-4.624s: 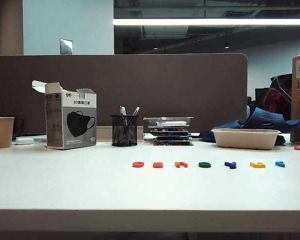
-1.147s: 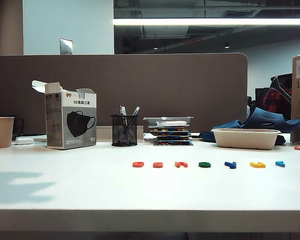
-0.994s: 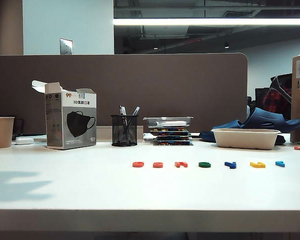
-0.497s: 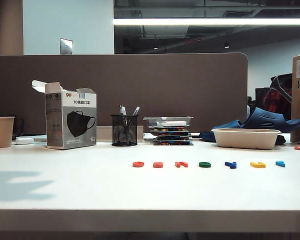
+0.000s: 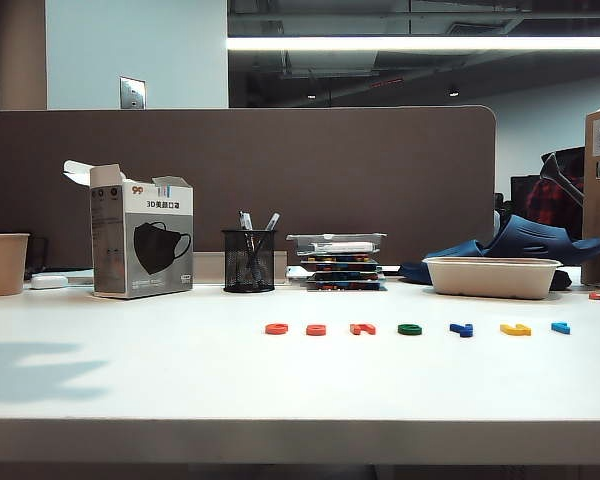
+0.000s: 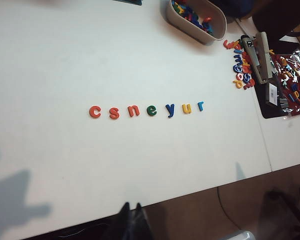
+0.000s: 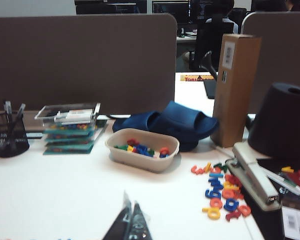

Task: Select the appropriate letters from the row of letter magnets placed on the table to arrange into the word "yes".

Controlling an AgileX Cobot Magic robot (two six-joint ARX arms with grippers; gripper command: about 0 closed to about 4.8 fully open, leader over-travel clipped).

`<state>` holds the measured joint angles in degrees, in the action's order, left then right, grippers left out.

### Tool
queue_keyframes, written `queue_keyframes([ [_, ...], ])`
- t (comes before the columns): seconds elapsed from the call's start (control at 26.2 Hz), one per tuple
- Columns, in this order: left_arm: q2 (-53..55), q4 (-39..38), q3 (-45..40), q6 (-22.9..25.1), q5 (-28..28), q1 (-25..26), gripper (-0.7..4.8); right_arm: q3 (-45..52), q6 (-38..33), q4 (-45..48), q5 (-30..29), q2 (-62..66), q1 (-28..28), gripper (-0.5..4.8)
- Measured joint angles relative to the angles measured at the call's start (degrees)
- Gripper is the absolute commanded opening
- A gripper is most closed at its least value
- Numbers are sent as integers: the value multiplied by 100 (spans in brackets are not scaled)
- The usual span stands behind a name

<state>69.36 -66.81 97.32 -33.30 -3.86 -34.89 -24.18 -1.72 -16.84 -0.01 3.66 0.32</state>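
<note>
The row of letter magnets lies on the white table (image 5: 180, 385), reading c s n e y u r in the left wrist view. The letters for the word are the orange-red s (image 6: 114, 113) (image 5: 316, 329), the green e (image 6: 151, 110) (image 5: 410, 329) and the dark blue y (image 6: 170, 110) (image 5: 462, 329). My left gripper (image 6: 131, 206) is shut and empty, high over the table's front edge, well short of the row. My right gripper (image 7: 130, 201) is shut and empty above the table, facing the back. Neither gripper shows in the exterior view.
A beige bowl (image 7: 142, 149) of spare letters, a loose pile of letters (image 7: 222, 192) and a stapler (image 7: 252, 180) lie right of the row. Behind stand a mask box (image 5: 140, 245), a pen holder (image 5: 248, 262), stacked cases (image 5: 340, 262), blue slippers (image 7: 165, 122), a paper cup (image 5: 2, 264).
Since the earliest frame a grey shadow has come onto the table's left part. Over the last second the row of letters has not moved.
</note>
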Motion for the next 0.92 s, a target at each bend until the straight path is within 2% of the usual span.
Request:
queue_keyframes([
  [0.34, 0, 0, 0, 24, 0, 0, -5, -1180, 0, -483, -2, 1252, 0, -1],
  [0.65, 0, -2, 0, 24, 0, 0, -5, -3036, 0, -1176, -44, 3233, 0, -1],
  [0.73, 0, 0, 0, 24, 0, 0, -5, -3585, 2, -1453, -273, 3851, 0, -1],
  [0.92, 0, 0, 0, 24, 0, 0, -5, -4197, 2, -1530, -684, 4671, 0, -1],
])
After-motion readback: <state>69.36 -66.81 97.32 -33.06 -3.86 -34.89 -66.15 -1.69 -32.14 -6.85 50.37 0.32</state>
